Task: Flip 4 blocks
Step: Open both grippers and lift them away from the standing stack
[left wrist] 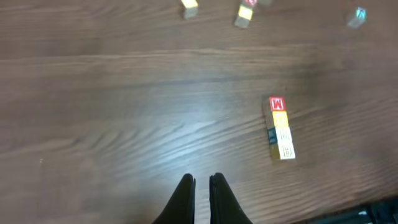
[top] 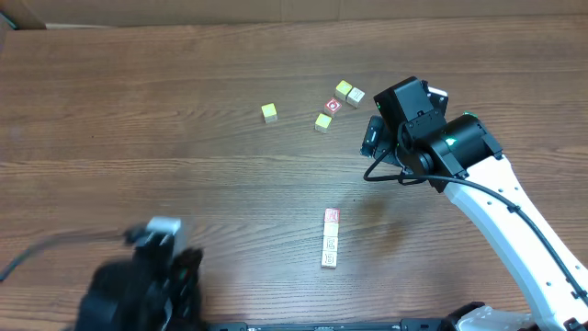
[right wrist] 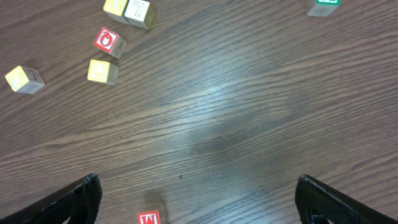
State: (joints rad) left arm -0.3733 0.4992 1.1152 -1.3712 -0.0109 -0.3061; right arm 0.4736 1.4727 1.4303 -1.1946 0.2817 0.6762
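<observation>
A brown wooden table [top: 138, 110] fills every view. The right arm [top: 514, 221], white-linked with a black head, reaches in from the near right corner toward the far middle. The left arm [top: 138, 290] sits dark and blurred at the near left edge. The right gripper [right wrist: 198, 182] has its jaws spread wide with nothing between them but bare wood and, at the bottom edge of its wrist view, one red-faced cube lying on the table. The left gripper [left wrist: 202, 180] has its jaws drawn together, only a thin slit between them, holding nothing. The four blocks [top: 330, 239] lie touching in a straight row near the table's middle, well apart from both grippers. The red-lettered one is at the far end, then a yellow face, then two pale faces with dark print. Farther back lie loose yellow cubes [top: 269, 112], one of them touching a cream cube [top: 356, 96], with a small red cube [top: 333, 107] just beside that pair. A green cube [right wrist: 324, 5] is cut off by the top edge of the right wrist view
</observation>
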